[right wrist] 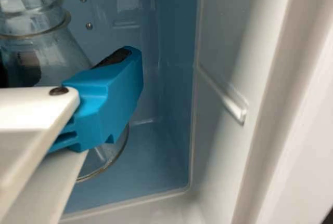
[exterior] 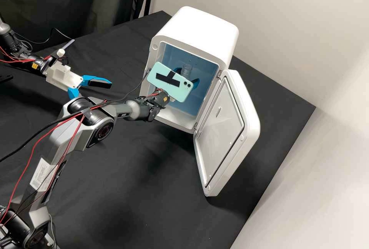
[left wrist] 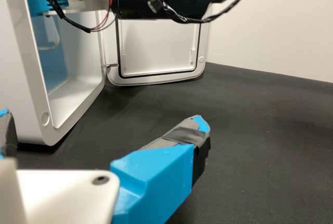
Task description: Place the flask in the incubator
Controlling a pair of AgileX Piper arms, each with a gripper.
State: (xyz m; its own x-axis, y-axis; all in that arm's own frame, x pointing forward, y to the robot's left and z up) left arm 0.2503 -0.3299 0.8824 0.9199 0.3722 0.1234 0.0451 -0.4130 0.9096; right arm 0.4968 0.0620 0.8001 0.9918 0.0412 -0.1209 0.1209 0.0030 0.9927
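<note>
You had the right gripper (exterior: 186, 76) clamped on the conical flask (right wrist: 31, 42), upright inside the incubator (exterior: 200, 29), presumably for setting down. Left gripper (exterior: 90, 87) hung fingers apart over the bench (exterior: 134, 187), leaving the doorway free.

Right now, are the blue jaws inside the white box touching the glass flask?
Touching. The right wrist view shows a blue finger lying flat against the sloping glass of the flask, with no gap between them.

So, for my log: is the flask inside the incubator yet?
Inside: the flask is within the incubator walls, past the open door.
</note>
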